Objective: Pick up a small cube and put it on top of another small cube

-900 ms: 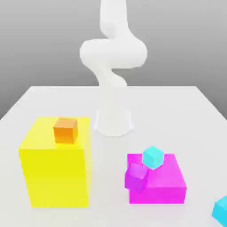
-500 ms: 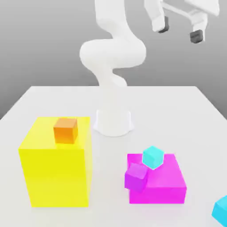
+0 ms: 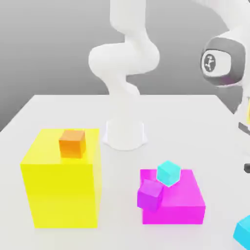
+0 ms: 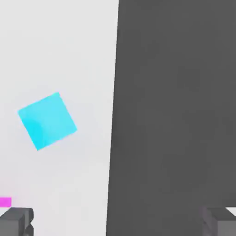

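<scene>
Fingers of my gripper (image 4: 119, 222) stand apart, nothing between them. Light turquoise cube (image 3: 168, 173) sits on the magenta block (image 3: 186, 213), close beside the purple cube (image 3: 150, 195); a descent there could knock either. Blue cube (image 3: 243, 233), beyond the block toward the exterior view's right, lies skewed to my fingers: closing unturned could twist it.

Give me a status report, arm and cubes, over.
Gripper open, empty, off to the exterior view's right. Small cyan cube on the magenta block, not picked up. Purple cube close beside it, could crowd a grasp.
</scene>
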You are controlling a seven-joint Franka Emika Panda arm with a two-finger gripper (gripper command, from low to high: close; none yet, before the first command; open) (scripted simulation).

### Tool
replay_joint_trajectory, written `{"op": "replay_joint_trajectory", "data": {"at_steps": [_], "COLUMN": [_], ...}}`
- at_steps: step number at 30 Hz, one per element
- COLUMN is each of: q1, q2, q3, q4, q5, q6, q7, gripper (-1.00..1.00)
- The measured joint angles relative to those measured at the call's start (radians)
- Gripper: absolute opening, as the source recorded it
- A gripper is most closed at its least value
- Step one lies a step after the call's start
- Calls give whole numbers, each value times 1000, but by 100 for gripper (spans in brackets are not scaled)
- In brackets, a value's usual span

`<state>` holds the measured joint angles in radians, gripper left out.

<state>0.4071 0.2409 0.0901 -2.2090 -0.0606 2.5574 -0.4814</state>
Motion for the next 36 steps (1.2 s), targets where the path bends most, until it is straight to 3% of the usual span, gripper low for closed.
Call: {"op": "replay_joint_trajectory", "data": {"at_steps": [8,9,15,20,29,36], "q1": [38,42,44,25,-34,-139], "q2": [287,312,324,190,-140,-379], "q3": [31,26,23,47,-96,-153], "q4": [41,46,49,18,-190,-363], "q5": [-80,-85,-87,-56,-81,-14], "q6": [134,153,159,56,-50,-115], "q7": [-153,-150,-149,-170,143,343], "gripper": [0,-100,-100,-100,-100,-100]}}
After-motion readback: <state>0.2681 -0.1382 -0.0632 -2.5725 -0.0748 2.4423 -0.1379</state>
